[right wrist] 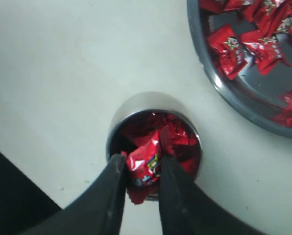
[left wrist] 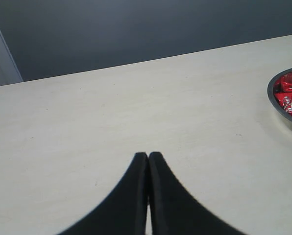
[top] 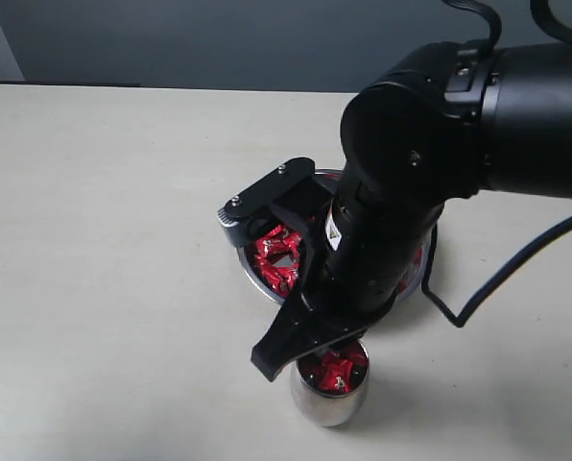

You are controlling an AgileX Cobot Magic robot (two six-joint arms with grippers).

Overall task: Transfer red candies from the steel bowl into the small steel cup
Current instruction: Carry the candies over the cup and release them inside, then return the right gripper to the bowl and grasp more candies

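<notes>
Right tool [right wrist: 142, 161] pinches a crinkly red candy [right wrist: 146, 157] above the shiny, candy-filled small steel cup [right wrist: 136, 103]; left tool [left wrist: 148, 156] clenched

A pale cream, flat table [top: 104, 240] fills the exterior view below a dark wall along the top edge. A wide, shallow dish of shiny steel [right wrist: 224, 93] sits on it at centre frame. A small, rounded tumbler of shiny steel [top: 326, 403] stands at lower centre, near the dish but apart from it.
</notes>
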